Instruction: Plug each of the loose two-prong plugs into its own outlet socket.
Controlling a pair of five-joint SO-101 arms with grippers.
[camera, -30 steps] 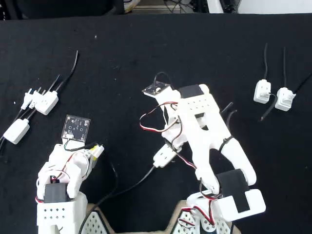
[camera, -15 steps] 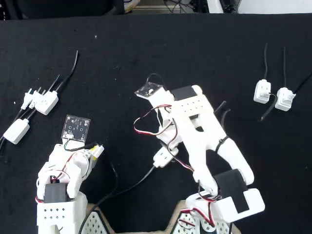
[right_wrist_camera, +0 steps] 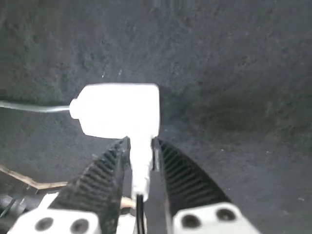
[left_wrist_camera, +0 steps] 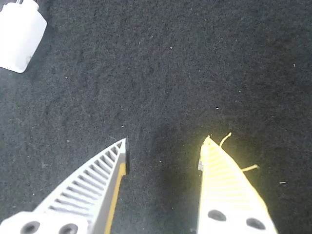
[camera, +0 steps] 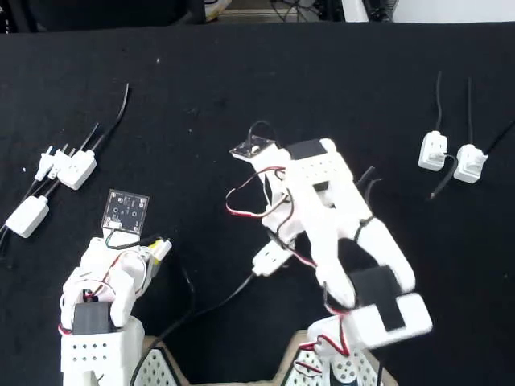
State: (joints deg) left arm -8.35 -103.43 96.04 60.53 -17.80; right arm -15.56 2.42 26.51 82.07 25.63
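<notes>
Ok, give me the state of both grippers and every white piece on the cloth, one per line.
Left gripper: open, empty, over bare cloth.
Right gripper: shut on the corded white piece.
Corded white piece: gripped, its cable trailing on the cloth.
Lone block at left: lying loose, ungripped.
Left cluster: pieces lying together; joined or not, cannot tell.
Right pair: lying side by side, ungripped.

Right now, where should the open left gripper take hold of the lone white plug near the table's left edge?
Grip the plug by its blocky body, across its two long sides, coming down from above. It lies flat on the table, apart from the other plugs, so the left gripper could likely straddle it.
</notes>
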